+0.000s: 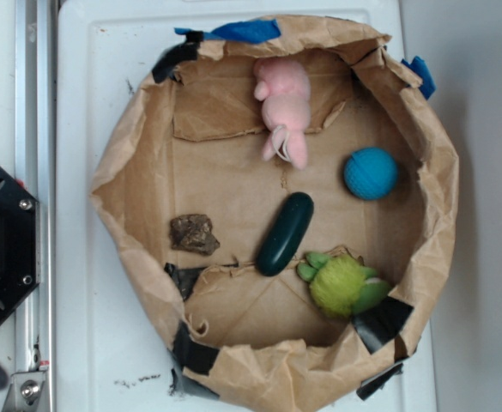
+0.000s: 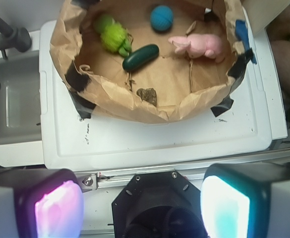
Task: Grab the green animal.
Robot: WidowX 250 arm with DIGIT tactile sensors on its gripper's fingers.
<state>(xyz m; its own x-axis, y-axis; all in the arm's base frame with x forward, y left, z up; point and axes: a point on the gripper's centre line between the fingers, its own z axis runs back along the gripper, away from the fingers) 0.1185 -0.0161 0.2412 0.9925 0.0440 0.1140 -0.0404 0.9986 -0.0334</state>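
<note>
The green animal (image 1: 343, 283) is a fuzzy lime plush with a darker green head and limbs. It lies in the lower right of the brown paper nest (image 1: 122, 163), against the wall. In the wrist view the green animal (image 2: 113, 35) shows at the upper left of the nest. My gripper (image 2: 142, 208) is open, its two glowing pads far apart with nothing between them. It hangs high over the black robot base (image 2: 157, 208), well short of the nest. The exterior view does not show the gripper.
In the nest also lie a smooth dark green capsule (image 1: 285, 233) beside the animal, a blue ball (image 1: 371, 172), a pink plush (image 1: 285, 107) and a brown lump (image 1: 194, 233). The nest rests on a white board (image 1: 87, 326). A grey sink (image 2: 11, 104) lies left.
</note>
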